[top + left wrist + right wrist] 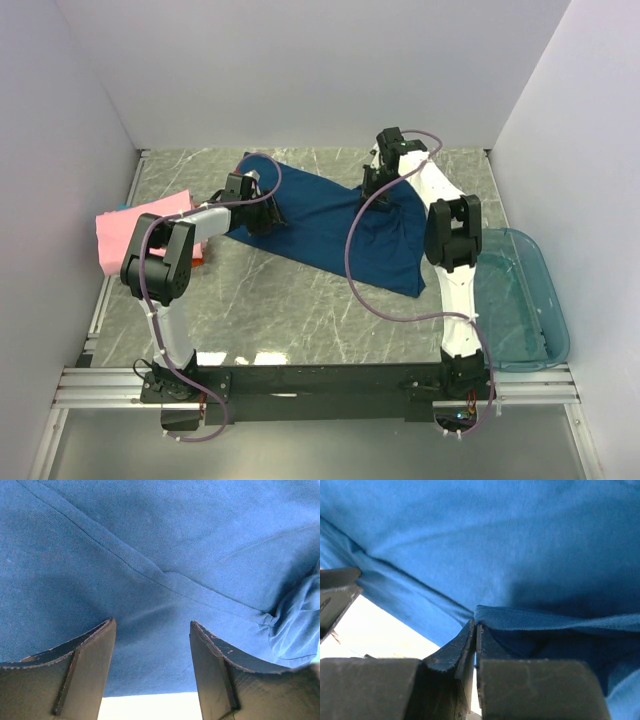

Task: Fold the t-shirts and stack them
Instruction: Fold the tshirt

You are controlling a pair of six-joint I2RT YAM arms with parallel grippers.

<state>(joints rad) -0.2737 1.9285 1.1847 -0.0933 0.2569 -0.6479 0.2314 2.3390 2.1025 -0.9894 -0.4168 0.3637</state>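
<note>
The dark navy-blue t-shirt (330,225) lies spread across the middle and back of the table. My left gripper (262,215) is over its left edge. In the left wrist view the gripper (152,625) is open, its fingers (92,650) just short of the blue cloth (160,545) and its seam. My right gripper (378,185) is at the shirt's far right part. In the right wrist view it (476,622) is shut on a fold of the navy cloth (535,617). A pink t-shirt (140,232) lies at the left, with a bit of orange cloth (198,257) showing under it.
A translucent teal plastic tub (520,300) stands at the right edge of the table, beside the right arm. White walls close in the table on the left, back and right. The marble tabletop (290,310) shows bare in front of the navy shirt.
</note>
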